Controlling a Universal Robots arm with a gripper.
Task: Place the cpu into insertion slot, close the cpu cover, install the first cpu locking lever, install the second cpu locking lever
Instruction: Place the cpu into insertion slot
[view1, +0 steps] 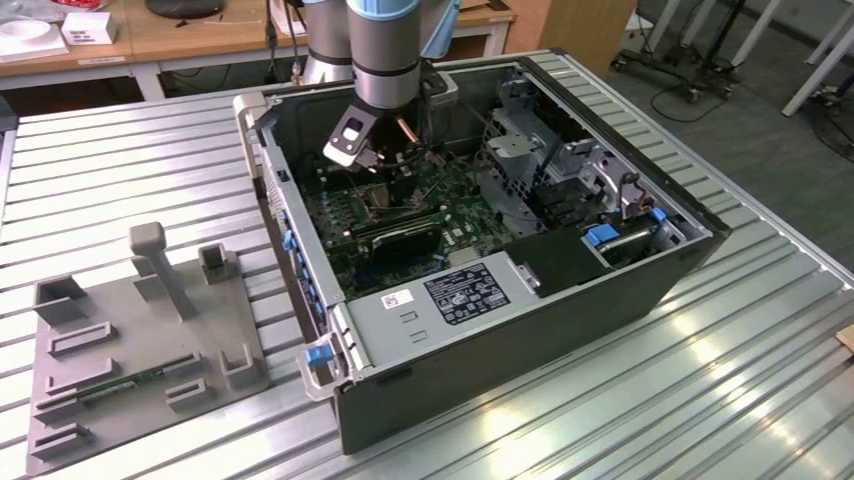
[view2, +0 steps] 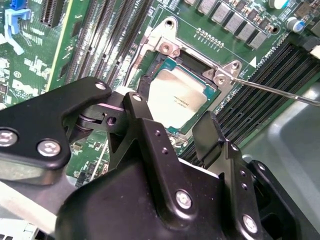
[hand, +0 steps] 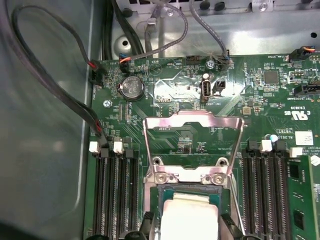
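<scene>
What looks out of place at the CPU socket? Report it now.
Nothing stands out. The cpu looks squarely seated in the insertion slot, and the cpu cover is flipped open.

dull grey metal cpu, shiny bare metal cpu cover, glossy circuit board.

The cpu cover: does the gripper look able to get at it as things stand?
Probably yes: the cpu cover is swung open beyond the seated cpu, with nothing between it and the gripper.
</scene>
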